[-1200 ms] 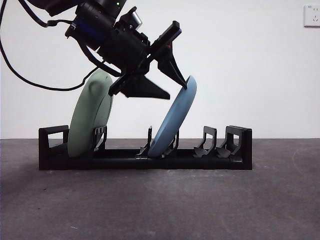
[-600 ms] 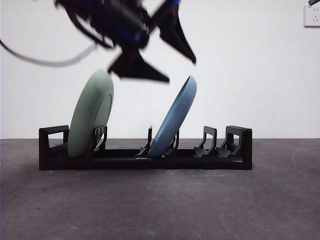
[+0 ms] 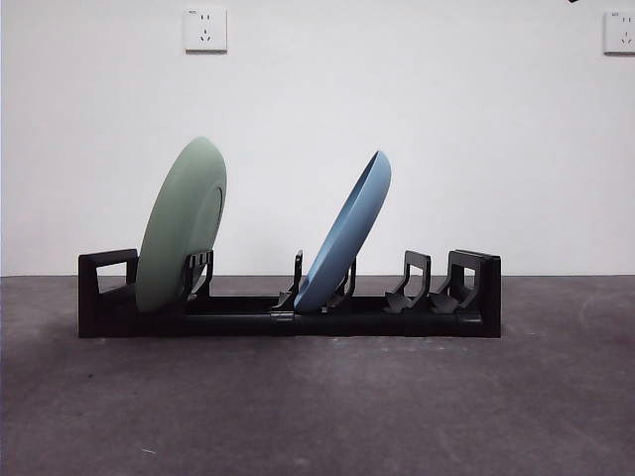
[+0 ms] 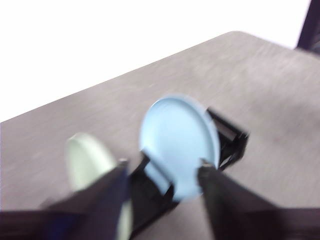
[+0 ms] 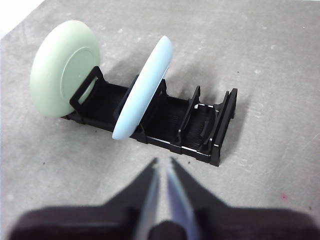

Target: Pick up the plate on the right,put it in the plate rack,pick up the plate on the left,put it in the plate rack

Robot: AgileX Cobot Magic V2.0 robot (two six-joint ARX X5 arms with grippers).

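While both plates, green [image 3: 182, 226] and blue [image 3: 345, 233], lean in the rack [image 3: 288, 319], left fingers [image 4: 162, 172] gape empty and right fingers [image 5: 162, 175] nearly touch.

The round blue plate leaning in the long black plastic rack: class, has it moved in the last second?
No. The blue plate leans between the same prongs of the black rack.

table [image 3: 317, 397]: dark grey, matte, faint scuffs and pale specks
wall [image 3: 446, 119]: plain white, behind table
socket 1 [image 3: 205, 29]: white, on wall, upper left
socket 2 [image 3: 619, 32]: white, at right edge, partly cropped
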